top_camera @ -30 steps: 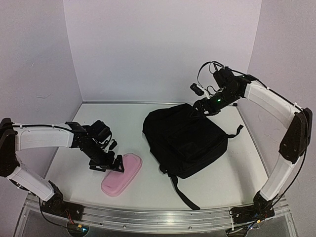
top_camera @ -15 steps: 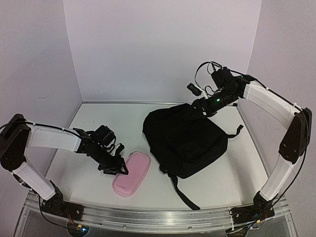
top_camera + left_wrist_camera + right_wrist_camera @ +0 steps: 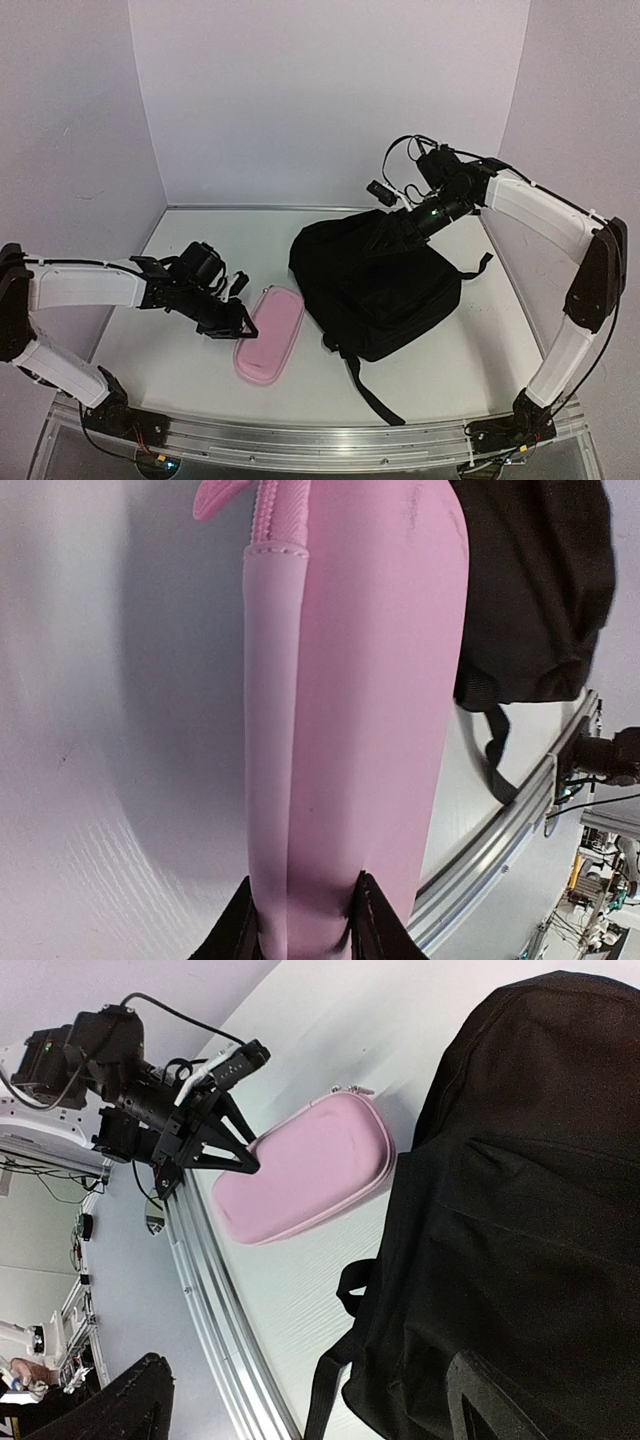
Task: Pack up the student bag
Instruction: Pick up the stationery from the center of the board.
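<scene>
Top view, with both wrist views. Along the near edge of the table runs a metal rail. One black strap trails from the bag toward it.

Next comes the case, a pink oblong pouch, left of centre, its long axis running away from the rail. Its zip pull sits at the far end. What it contains is hidden.

The left gripper meets the case from the left. In the left wrist view its dark fingertips press on either side of the near end, and the pink fabric is pinched narrow between them. The jaws are closed most of the way on the case, which is held up off the table.

The bag lies on its side right of centre, a large soft black backpack. It is just beside the case on the right; whether the two touch cannot be told. A second strap sticks out on its right. No view shows the bag's inside, so its contents cannot be told.

The right gripper hangs over the far upper edge of the bag. In the right wrist view its fingers stand wide apart at the frame's lower corners, holding nothing.
</scene>
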